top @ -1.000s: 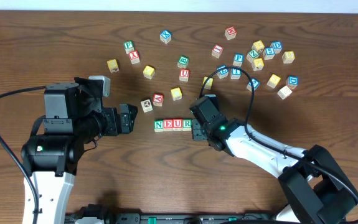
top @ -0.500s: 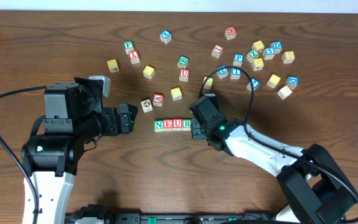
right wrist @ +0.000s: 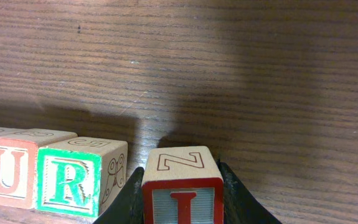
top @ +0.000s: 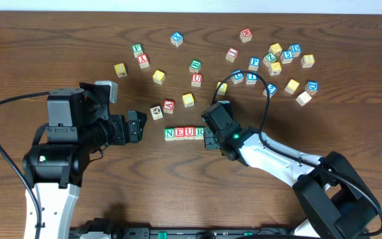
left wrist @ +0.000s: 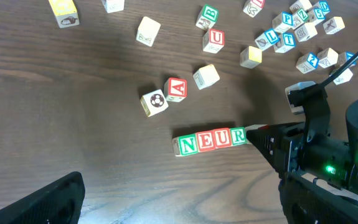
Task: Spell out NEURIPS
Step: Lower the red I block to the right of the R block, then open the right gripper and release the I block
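Four cubes stand in a row reading N, E, U, R (top: 185, 133); the left wrist view shows the same row (left wrist: 213, 140). My right gripper (right wrist: 182, 190) is shut on the red I cube (right wrist: 182, 180), one finger on each side. The I cube sits low at the table just right of the green R cube (right wrist: 73, 177), with a narrow gap between them. From overhead the right gripper (top: 210, 138) covers the I cube. A blue P cube (top: 254, 63) lies in the far right cluster. My left gripper (top: 135, 126) is open and empty, left of the row.
Loose cubes lie behind the row: a ball-picture cube (top: 156, 112), a red A (top: 169, 105), a yellow one (top: 188, 99) and another red U (top: 196, 79). Several more cubes crowd the back right (top: 284, 56). A few sit at the back left (top: 137, 56).
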`<act>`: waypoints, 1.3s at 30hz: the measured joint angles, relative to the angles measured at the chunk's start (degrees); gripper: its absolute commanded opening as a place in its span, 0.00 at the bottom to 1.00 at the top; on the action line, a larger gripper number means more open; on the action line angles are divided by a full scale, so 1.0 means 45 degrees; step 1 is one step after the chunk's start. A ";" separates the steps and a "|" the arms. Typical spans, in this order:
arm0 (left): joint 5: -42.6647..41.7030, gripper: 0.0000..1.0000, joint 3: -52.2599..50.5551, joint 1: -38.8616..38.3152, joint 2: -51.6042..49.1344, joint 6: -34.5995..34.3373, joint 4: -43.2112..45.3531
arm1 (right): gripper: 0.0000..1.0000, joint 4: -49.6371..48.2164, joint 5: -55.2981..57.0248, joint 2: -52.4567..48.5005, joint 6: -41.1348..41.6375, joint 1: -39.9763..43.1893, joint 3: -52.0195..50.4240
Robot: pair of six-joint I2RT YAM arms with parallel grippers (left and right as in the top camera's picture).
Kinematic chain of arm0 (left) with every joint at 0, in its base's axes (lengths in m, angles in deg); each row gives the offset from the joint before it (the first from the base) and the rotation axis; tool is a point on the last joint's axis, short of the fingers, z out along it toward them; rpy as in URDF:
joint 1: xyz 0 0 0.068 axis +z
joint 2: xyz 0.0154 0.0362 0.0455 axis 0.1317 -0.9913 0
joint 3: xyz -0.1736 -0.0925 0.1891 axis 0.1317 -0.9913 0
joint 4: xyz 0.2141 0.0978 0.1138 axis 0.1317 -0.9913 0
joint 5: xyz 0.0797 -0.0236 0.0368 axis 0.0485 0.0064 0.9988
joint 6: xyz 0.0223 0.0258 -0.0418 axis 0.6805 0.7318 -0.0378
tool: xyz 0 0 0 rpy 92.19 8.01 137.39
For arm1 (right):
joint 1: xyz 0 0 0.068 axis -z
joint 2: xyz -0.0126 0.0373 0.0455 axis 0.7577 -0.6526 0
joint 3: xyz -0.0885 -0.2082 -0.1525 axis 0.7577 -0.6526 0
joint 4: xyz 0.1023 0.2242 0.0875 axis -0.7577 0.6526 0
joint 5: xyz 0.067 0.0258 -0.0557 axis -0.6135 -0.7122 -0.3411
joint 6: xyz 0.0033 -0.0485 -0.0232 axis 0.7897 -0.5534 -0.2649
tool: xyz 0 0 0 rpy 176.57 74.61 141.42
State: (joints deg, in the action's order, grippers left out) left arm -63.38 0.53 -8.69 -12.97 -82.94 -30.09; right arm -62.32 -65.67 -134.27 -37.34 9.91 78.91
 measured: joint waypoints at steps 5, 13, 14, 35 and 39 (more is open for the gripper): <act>0.0000 0.98 0.0000 0.0000 0.0000 0.0000 0.0005 | 0.45 -0.0015 0.0044 0.0000 0.0097 0.0000 0.0000; 0.0000 0.98 0.0000 0.0000 0.0000 0.0000 0.0005 | 0.46 -0.0024 0.0146 0.0000 0.0039 0.0000 0.0000; 0.0000 0.98 0.0000 0.0000 0.0000 0.0000 0.0005 | 0.46 -0.0039 0.0146 0.0000 0.0039 0.0000 0.0000; 0.0000 0.98 0.0000 0.0000 0.0000 0.0005 0.0005 | 0.45 0.0330 0.0505 0.0005 -0.0073 0.0005 0.0792; 0.0000 0.98 0.0000 0.0000 0.0000 0.0000 0.0000 | 0.44 0.0879 0.0801 0.0005 -0.0165 0.0005 0.1253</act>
State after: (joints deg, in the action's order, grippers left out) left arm -63.38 0.53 -8.69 -12.97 -82.94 -30.09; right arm -58.37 -62.06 -134.25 -38.08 9.93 84.55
